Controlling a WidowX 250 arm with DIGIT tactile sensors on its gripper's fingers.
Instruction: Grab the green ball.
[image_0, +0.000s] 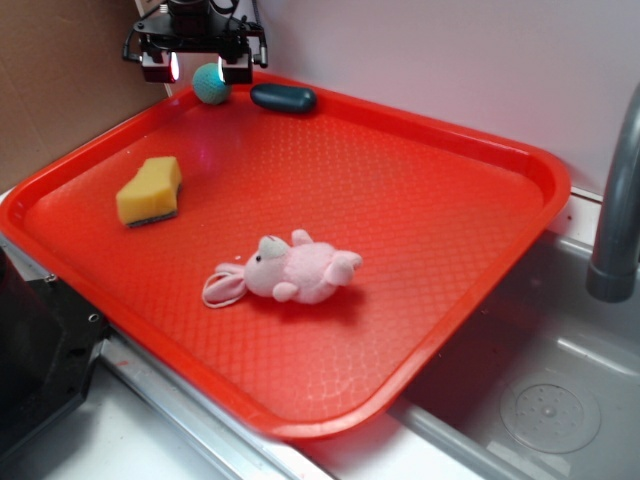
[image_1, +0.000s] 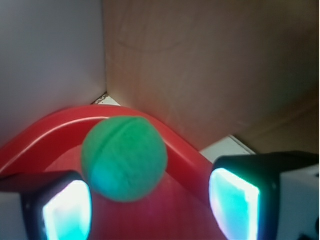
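Observation:
The green ball is a small teal-green sphere in the far left corner of the red tray, against the rim. My gripper hangs just in front of it, jaws wide open and empty. In the wrist view the ball lies just ahead of the gripper, nearer the left pad than the right pad, at the tray's curved rim.
A dark oblong capsule lies right of the ball. A yellow sponge and a pink plush bunny lie on the tray. A brown wall stands behind the corner. A grey faucet and sink are at right.

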